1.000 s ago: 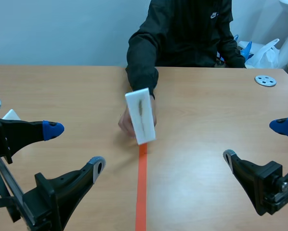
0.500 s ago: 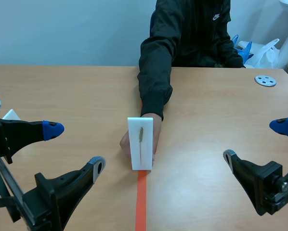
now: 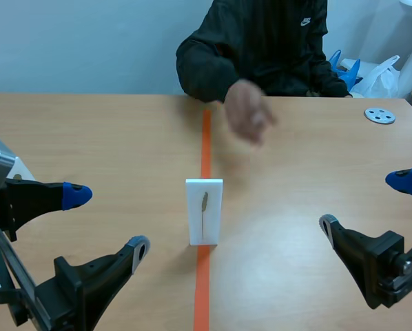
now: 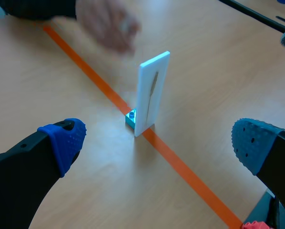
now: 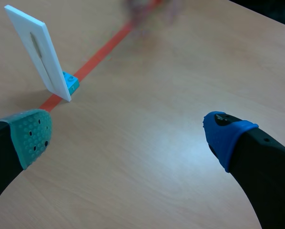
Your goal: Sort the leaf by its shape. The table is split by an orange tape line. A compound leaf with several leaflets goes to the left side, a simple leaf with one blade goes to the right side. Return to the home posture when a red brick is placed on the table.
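A thin white rectangular plastic card [image 3: 204, 210] bearing one slender brownish leaf [image 3: 204, 204] stood upright on the orange tape line [image 3: 206, 134] in the middle of the wooden desk [image 3: 89, 138], propped in a small teal block [image 4: 130, 118] at its foot. The left hand [image 3: 107, 221] and right hand [image 3: 366, 201] hovered near, one on each side, both spread wide and empty. The card looked light, stiff and easily toppled; pinching its flat faces near the upper edge seemed safest

Person's hand [image 3: 248, 114] beyond upright card [image 3: 204, 212]
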